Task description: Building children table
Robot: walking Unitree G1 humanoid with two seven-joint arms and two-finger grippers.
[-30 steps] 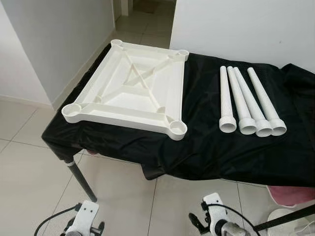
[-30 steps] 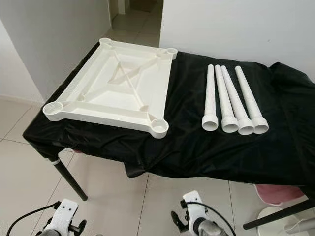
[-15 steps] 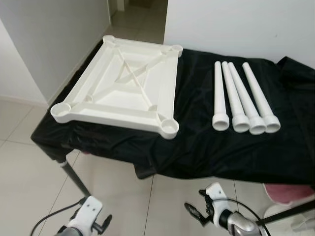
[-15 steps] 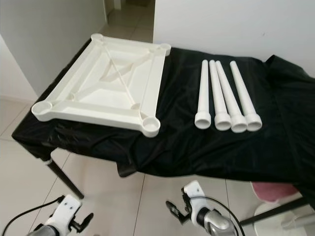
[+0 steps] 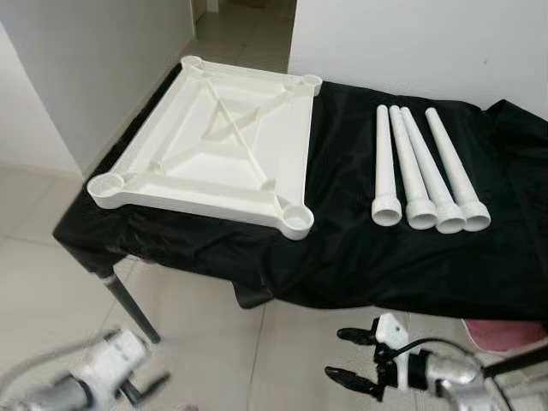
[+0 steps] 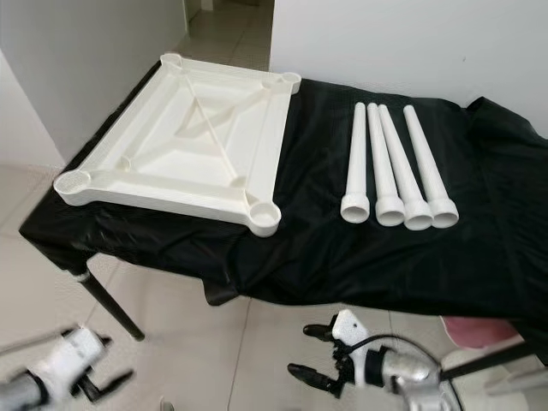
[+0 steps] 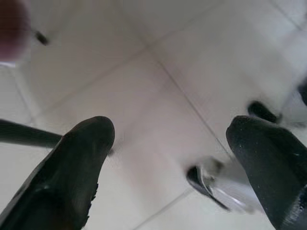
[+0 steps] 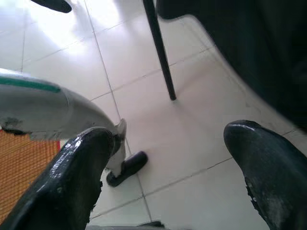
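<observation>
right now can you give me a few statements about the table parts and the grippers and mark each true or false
1. Four white legs lie side by side on the black cloth. True.
2. The tabletop lies with its ribbed underside facing up. True.
3. One leg is already fitted into a corner socket. False: all four sockets are empty.
4. The right gripper holds a leg. False: its fingers are open and empty, low over the floor in front of the table.
5. The left gripper is open over the floor tiles. True.
</observation>
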